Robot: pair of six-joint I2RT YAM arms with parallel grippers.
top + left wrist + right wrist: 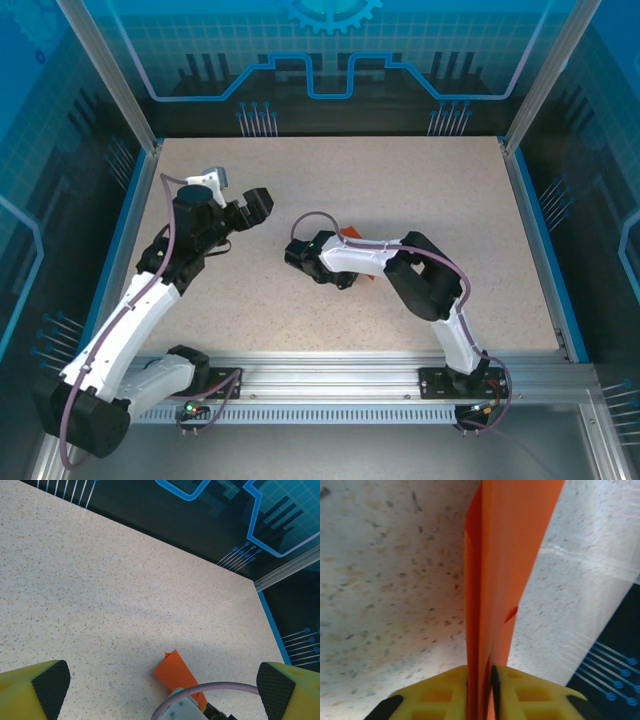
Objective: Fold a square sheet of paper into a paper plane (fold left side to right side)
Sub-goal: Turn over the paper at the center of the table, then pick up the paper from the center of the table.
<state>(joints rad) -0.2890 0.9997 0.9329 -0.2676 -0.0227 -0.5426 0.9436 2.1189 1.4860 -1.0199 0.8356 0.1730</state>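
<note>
Speckled beige surface (420, 180), blue enclosure. Right tool (480, 680) pinches folded paper plane (505, 555) near surface centre, probably to hold the layers together; left tool (238, 192) spread wide toward left edge, clear of paper.

You're looking into a robot lab test cell: a speckled beige table (400, 200) fenced by aluminium posts (105, 70), blue circuit-print panels (330, 50) on the far, left and right sides, and a slotted metal rail (330, 372) along the near edge.
</note>
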